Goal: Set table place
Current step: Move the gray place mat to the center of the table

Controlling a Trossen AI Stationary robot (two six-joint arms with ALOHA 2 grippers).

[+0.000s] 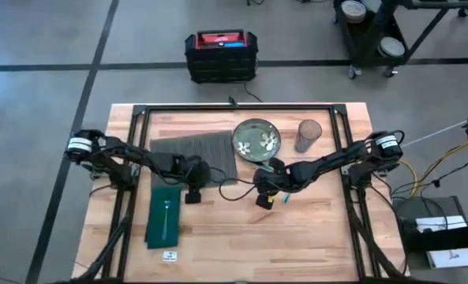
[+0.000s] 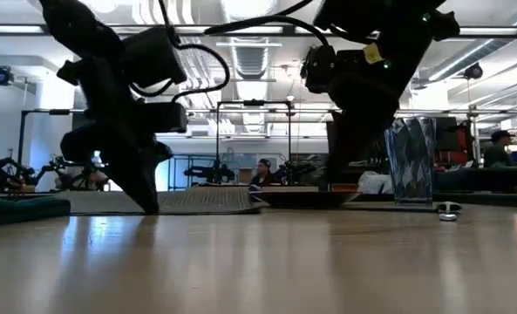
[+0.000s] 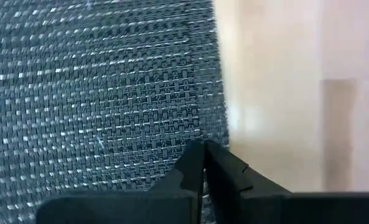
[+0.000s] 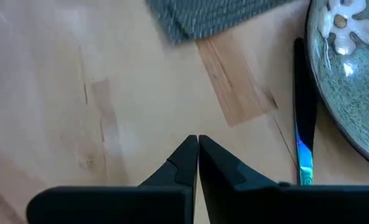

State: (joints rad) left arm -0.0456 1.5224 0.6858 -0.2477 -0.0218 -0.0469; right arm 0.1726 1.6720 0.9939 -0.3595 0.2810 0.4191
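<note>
Our left gripper has its jaws closed tip to tip, resting at the placemat's edge near the corner. Our right gripper is also closed, holding nothing, above bare table. The placemat lies at 11 o'clock from table centre, long axis running 9 to 3; the plate sits just at its 3 o'clock end.

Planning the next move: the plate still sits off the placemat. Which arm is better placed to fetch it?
The right. The right gripper sits just beside the plate, its rim curving along the right edge of the right wrist view. The left gripper, jaws shut, is at the placemat edge.
</note>
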